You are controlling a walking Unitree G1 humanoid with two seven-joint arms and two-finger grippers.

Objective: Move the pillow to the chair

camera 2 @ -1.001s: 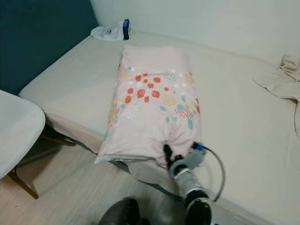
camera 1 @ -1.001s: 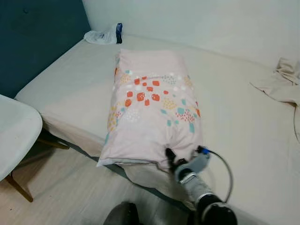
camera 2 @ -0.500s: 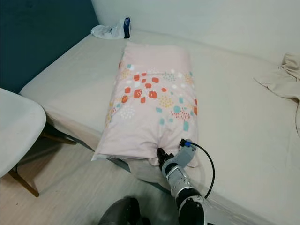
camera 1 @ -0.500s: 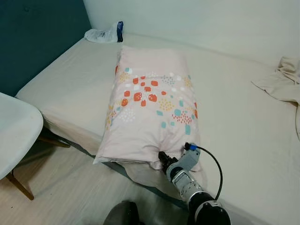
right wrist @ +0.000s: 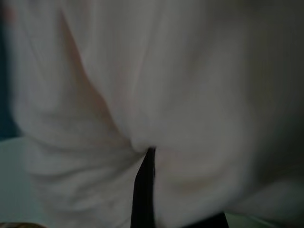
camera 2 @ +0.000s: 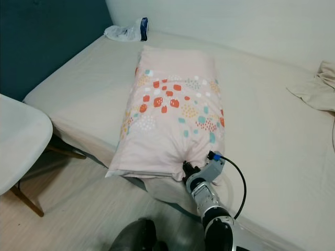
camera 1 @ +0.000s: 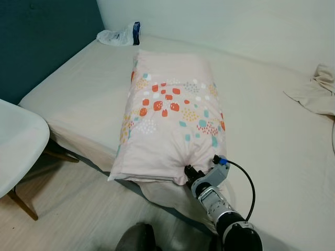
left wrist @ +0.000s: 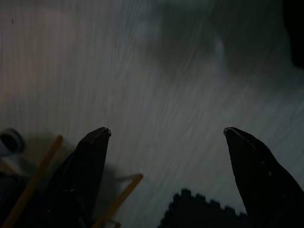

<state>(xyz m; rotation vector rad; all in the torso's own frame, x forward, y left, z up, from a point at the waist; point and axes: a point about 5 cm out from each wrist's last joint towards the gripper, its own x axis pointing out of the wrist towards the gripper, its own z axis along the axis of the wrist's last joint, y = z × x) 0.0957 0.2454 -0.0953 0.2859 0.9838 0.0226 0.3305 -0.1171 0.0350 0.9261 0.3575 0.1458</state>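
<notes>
A long pink pillow [camera 1: 170, 115] with red, teal and yellow spots lies lengthwise on the bed, its near end overhanging the mattress edge. My right gripper [camera 1: 189, 172] is shut on the pillow's near edge, the fabric bunched around it. In the right wrist view pale pillow cloth [right wrist: 166, 85] folds over one black finger [right wrist: 145, 190]. The white chair [camera 1: 18, 144] stands on the floor at the left, apart from the pillow. My left gripper [left wrist: 166, 133] hangs open over the floor with nothing between its fingers.
The bed [camera 1: 78, 99] has a beige sheet and a teal headboard [camera 1: 42, 36] on the left. A plastic bag [camera 1: 119, 35] lies at the far corner and a crumpled beige cloth [camera 1: 314, 94] at the right. Wooden floor [camera 1: 73, 209] runs between bed and chair.
The right gripper stays clamped on the pillow's near edge while the forearm shifts slightly. The pillow has barely moved, and the camera has drifted a little.
</notes>
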